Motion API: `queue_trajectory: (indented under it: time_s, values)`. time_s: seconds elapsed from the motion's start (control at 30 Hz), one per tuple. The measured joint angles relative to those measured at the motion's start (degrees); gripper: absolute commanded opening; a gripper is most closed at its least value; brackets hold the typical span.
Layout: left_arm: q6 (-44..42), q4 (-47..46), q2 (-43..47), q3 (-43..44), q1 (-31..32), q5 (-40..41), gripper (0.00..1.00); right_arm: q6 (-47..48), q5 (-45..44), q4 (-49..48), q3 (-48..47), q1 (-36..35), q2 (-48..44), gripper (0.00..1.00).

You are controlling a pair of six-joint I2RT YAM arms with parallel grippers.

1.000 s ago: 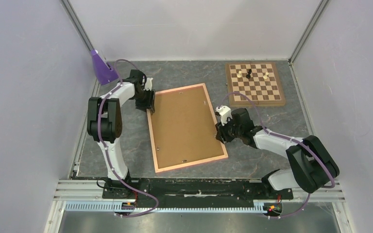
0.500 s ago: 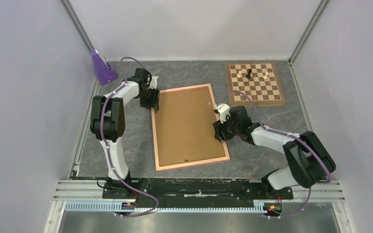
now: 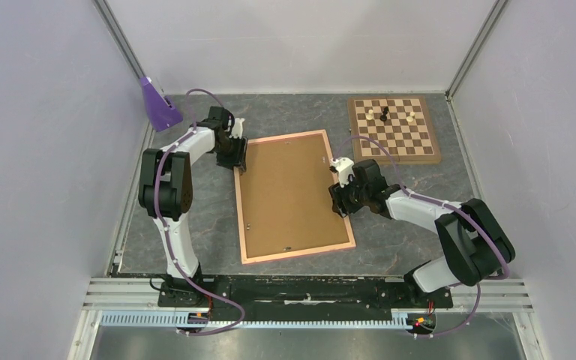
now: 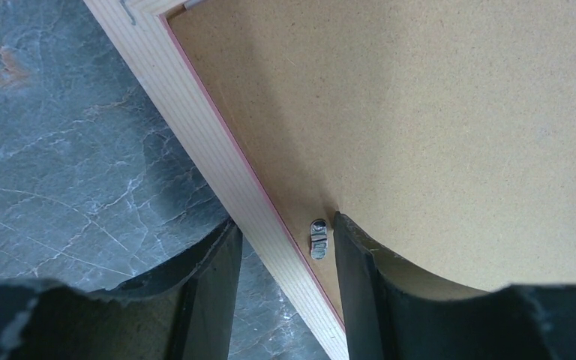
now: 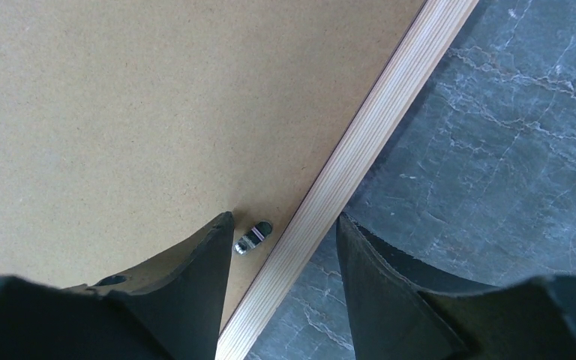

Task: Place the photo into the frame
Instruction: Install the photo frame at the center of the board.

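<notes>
View from above of a grey, marble-patterned table [image 3: 195, 217] walled in by pale panels, with two white-and-black robot arms reaching in from the near edge. A large rectangular frame [image 3: 297, 252] lies flat near the middle of the table with its back facing up. Its pale salmon-wood rails surround a plain brown backing board [image 3: 291, 193] that fills the opening, and its long sides run away from the arms with a slight tilt. The left pincer [image 3: 235, 159] sits at the far end of the frame's left rail. Its wrist camera shows the jaws released and standing apart, straddling the rail, with one finger over the bare table and the other over the backing board. A small metal clip [image 4: 318, 238] lies on the board between the fingers, just beside the inner one. The right pincer [image 3: 339, 204] sits over halfway down the frame's right rail, towards its near end. It is also released, with the jaws apart across the rail, one finger over the board and one over the table. A second small metal clip [image 5: 253, 235] lies just inside the rail, beside the inner finger. Neither pincer grasps anything. At the far right, well apart from the frame, is a brown-and-cream chessboard [image 3: 394, 129] carrying a few small pieces. A purple wedge-shaped object [image 3: 159, 105] stands in the far left corner.
</notes>
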State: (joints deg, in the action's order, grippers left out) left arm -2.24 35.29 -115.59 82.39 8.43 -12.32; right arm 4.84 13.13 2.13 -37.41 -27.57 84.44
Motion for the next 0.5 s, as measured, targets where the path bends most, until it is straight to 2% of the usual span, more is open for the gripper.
queue_trajectory:
  time_s: [0.5]
  values:
    - [0.0, 0.3, 0.3, -0.3, 0.3, 0.2, 0.54, 1.4, -0.2, 0.9, -0.1, 0.1, 0.0, 0.49]
